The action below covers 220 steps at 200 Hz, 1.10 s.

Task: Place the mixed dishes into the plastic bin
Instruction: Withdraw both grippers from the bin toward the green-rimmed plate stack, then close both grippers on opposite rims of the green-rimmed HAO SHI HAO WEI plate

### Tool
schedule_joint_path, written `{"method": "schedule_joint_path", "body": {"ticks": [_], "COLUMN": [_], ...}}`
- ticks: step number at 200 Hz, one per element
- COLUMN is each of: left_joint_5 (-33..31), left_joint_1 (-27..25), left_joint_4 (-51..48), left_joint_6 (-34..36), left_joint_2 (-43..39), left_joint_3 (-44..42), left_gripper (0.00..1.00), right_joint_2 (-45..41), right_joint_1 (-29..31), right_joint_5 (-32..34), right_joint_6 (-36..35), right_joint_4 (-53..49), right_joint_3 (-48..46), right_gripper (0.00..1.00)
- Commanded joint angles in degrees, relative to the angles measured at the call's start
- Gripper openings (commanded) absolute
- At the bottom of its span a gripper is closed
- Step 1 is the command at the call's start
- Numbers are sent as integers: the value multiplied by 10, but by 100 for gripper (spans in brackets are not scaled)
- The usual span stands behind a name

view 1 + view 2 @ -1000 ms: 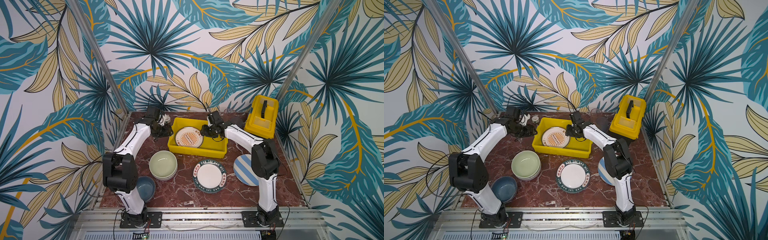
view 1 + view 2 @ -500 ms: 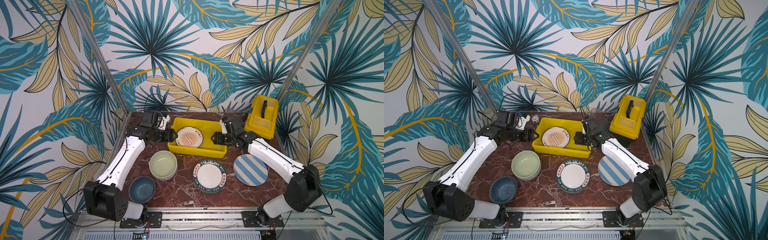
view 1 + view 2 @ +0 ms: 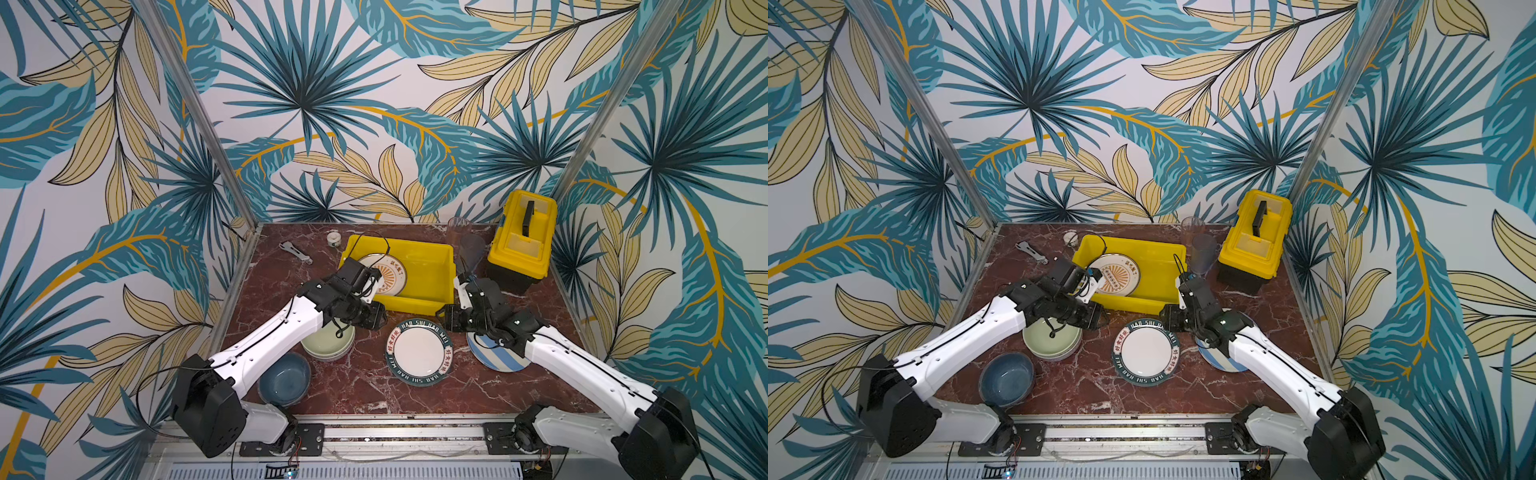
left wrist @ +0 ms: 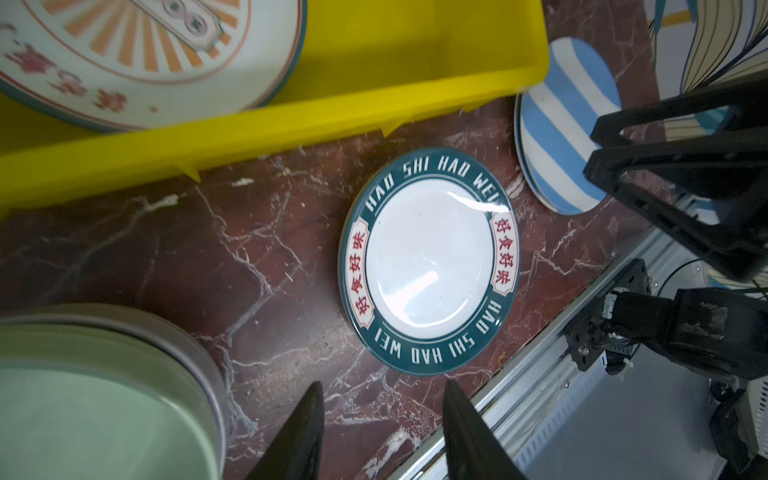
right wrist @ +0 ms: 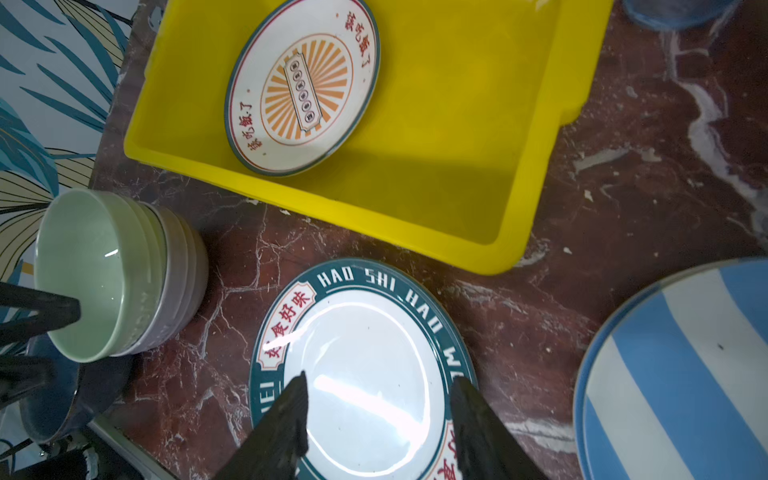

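Observation:
The yellow plastic bin (image 3: 432, 266) (image 3: 1160, 266) holds one sunburst-print plate (image 3: 388, 274) (image 5: 303, 87). On the marble in front of it lie a teal-rimmed white plate (image 3: 419, 352) (image 4: 430, 259), a blue-striped plate (image 3: 496, 359) (image 5: 681, 374), a pale green bowl (image 3: 328, 345) nested in a lilac one, and a blue bowl (image 3: 284, 380). Two clear tumblers (image 3: 469, 249) stand behind the bin's right end. My left gripper (image 3: 376, 321) (image 4: 383, 390) hangs open and empty beside the teal-rimmed plate. My right gripper (image 3: 449, 320) (image 5: 380, 380) is open and empty above that plate.
A yellow toolbox (image 3: 521, 237) with a black handle stands at the back right. A metal wrench (image 3: 295, 252) and a small tape roll (image 3: 333, 238) lie at the back left. Patterned walls close three sides, and a metal rail (image 3: 415, 432) runs along the front.
Both arms have swung from the bin's two ends to its front side. The left gripper now hangs by the green bowl, the right by the teal-rimmed plate. No dish has moved.

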Motion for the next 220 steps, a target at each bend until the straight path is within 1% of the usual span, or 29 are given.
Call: {"method": "schedule_joint_path", "body": {"ticks": [1,17,41,69,85,116,155,220], "left_joint_5": [-27,-38,-59,-76,-84,-102,-115,-114], "left_joint_1": [-35,-51,-60,-70,-82,-95,-101,-105], "left_joint_4": [12,35,81,147,169,173,186,190], "left_joint_6": [-40,-57,-76,-107,-118,-122,-142,-145], "left_joint_2": [19,25,32,47,56,84,106,131], "left_joint_3": [-26,-47,-76,-115,-123,-123,-135,-126], "left_gripper": [45,45,44,39,37,32,25,20], "right_joint_2": [-33,-47,-48,-41,-30,-18,-11,5], "right_joint_1": [5,5,6,6,6,6,6,6], "right_joint_5": [6,12,4,-5,-15,-27,-28,-42], "right_joint_6": [28,45,70,82,87,92,100,100], "right_joint_4": [-22,-18,0,32,41,59,73,95], "right_joint_3": [-51,-82,-120,-150,-160,-174,-185,-187], "right_gripper": [56,56,54,50,48,44,42,36]}}
